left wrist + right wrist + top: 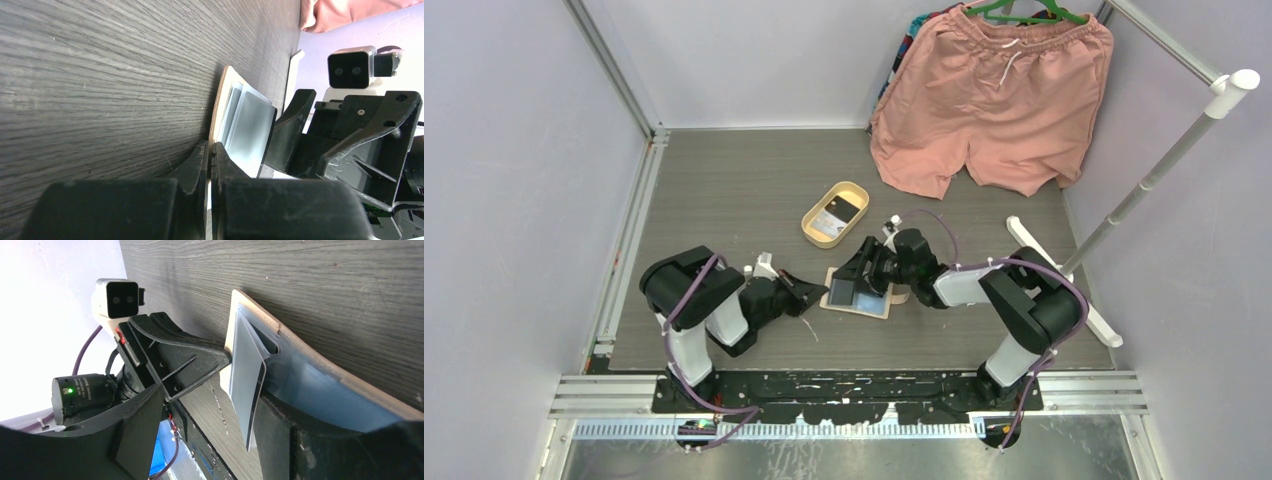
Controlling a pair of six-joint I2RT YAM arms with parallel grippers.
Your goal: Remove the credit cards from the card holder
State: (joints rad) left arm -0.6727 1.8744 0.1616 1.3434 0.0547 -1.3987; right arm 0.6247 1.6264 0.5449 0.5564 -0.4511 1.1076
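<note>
The holder [860, 300] lies open in the middle of the worktop [724, 200]. The left gripper [817, 291], closed, touches its left edge. The right gripper [866, 280] stands wide around a tilted card [247, 385]. The card seems light, stiff and slippery; pinch its free edge.

The beige-tan leather-like folding card holder [869, 305] lies opened flat on the dark wood-grain bench [724, 190], pale blue-grey lining upward. One thin pale blue-grey rectangular card [246, 385] stands tilted, partly out of its pocket. A dark card with a white part [836, 213] lies apart in an oval cream tray [807, 228].
</note>
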